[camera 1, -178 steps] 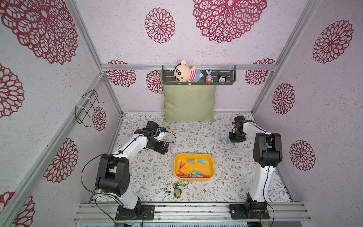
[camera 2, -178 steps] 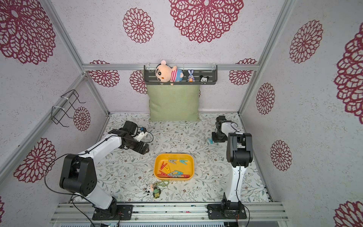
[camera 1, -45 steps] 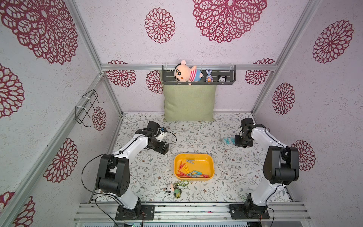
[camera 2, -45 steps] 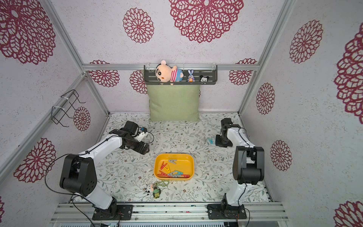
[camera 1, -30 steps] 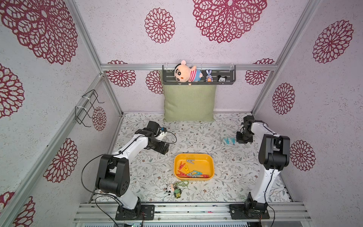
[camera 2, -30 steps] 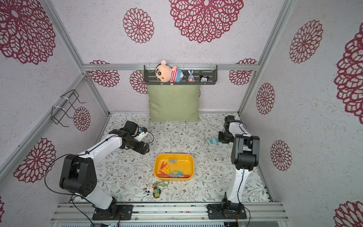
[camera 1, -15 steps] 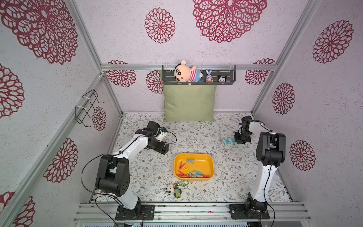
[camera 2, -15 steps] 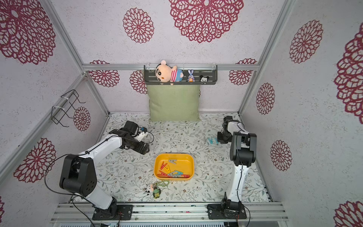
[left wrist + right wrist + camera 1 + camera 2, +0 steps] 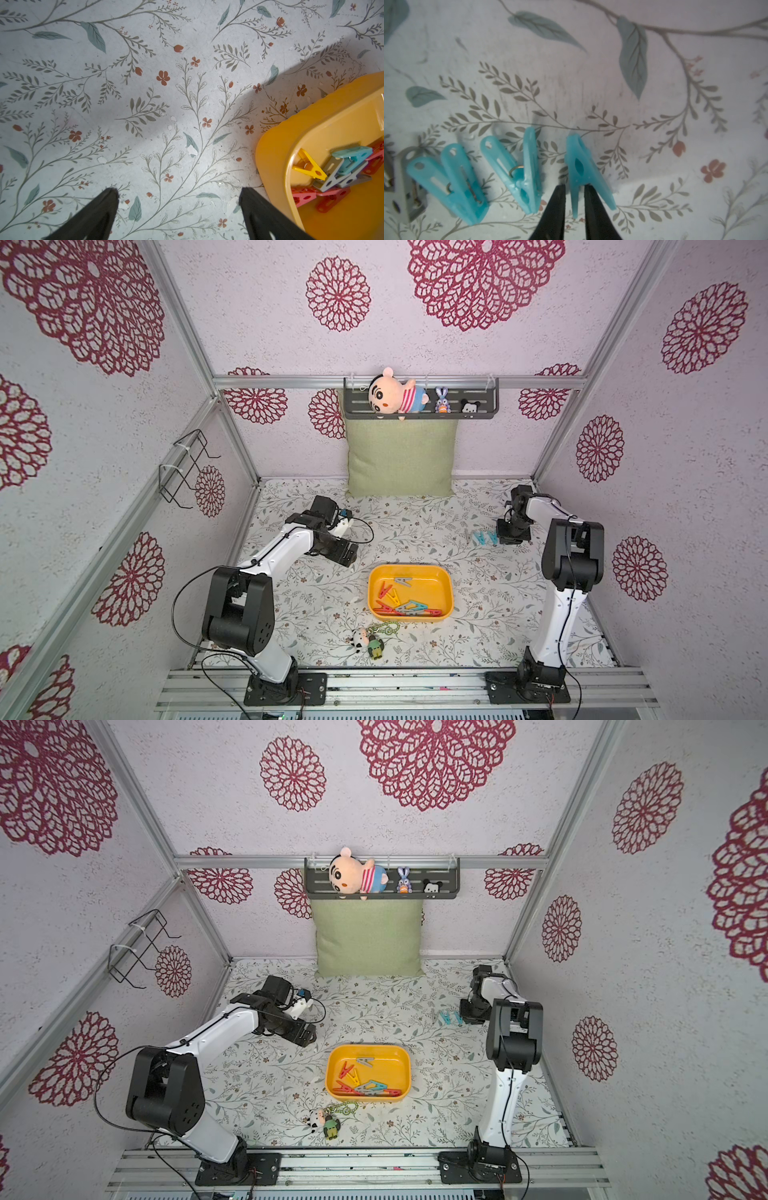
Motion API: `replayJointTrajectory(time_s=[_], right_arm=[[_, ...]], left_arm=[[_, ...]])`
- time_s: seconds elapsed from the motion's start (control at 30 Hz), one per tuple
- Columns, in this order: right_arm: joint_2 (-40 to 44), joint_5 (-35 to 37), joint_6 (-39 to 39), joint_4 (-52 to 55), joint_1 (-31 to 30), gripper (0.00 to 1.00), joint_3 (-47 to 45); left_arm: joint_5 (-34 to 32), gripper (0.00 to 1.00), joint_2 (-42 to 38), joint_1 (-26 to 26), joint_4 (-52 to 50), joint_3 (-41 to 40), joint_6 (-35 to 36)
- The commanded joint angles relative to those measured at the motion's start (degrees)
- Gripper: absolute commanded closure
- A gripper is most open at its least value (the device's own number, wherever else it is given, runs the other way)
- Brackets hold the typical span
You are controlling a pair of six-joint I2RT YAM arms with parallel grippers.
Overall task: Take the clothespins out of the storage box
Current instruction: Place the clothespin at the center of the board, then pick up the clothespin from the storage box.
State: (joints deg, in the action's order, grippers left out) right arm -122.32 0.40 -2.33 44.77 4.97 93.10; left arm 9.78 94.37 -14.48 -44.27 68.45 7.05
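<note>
Right gripper (image 9: pixel 574 187): jaws narrowly parted, astride one leg of a teal clothespin (image 9: pixel 581 164) lying on the table (image 9: pixel 415 526). A sliver of table shows on each side, so I judge the peg is released.
Left gripper (image 9: pixel 177 191): jaws wide and empty, just beside a corner of the storage box (image 9: pixel 432 583).
Clothespins: two more teal pegs (image 9: pixel 519 170) lie just beside the first. At least one grey peg lies beyond them; the rest (image 9: pixel 399 605) are in the box, mostly heaped.
Risk at withdrawal: a fingertip may catch the leg and drag the peg into its neighbours.
Risk in box: the heaped pegs overlap, so one grasp may lift two or shift the light box.
</note>
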Motion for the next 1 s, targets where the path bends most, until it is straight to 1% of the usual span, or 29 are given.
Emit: replayJointTrajectory(time_s=[0.0,0.3,0.37,0.47,0.57,0.67,0.83,0.97], right_arm=[[0.9,2.0,0.5,2.2,-0.4,0.75,2.8],[6.2,4.1,-0.6,5.9,-2.3,0.7,6.2],[8.4,4.0,-1.5,6.7,-3.2,0.69,6.7],[12.6,3.8,-3.2,7.8,-6.0,0.69,6.8],[18.9,3.3,-4.8,7.9,-11.8,0.68,5.6],[25.8,2.9,-7.5,6.9,-19.0,0.67,2.4],[35.8,1.8,-11.2,2.9,-32.7,0.67,-7.6],[39.3,0.2,-11.3,1.1,-42.8,0.67,-14.4]], left_arm=[[0.5,0.01,-1.6,-0.5,0.5,-0.2,0.0],[0.4,0.01,-1.5,-0.5,0.6,-0.3,0.1],[0.5,0.01,-1.4,-0.4,0.7,-0.4,0.1],[0.5,0.01,-1.4,-0.4,0.8,-0.4,0.1],[0.0,0.01,-1.6,-0.3,0.8,-0.5,0.1],[-0.5,0.01,-1.8,-0.3,1.3,-0.7,0.1],[-0.6,0.01,-1.6,0.0,1.6,-0.8,-0.2],[-0.7,0.01,-1.2,0.2,1.6,-0.8,-0.2]])
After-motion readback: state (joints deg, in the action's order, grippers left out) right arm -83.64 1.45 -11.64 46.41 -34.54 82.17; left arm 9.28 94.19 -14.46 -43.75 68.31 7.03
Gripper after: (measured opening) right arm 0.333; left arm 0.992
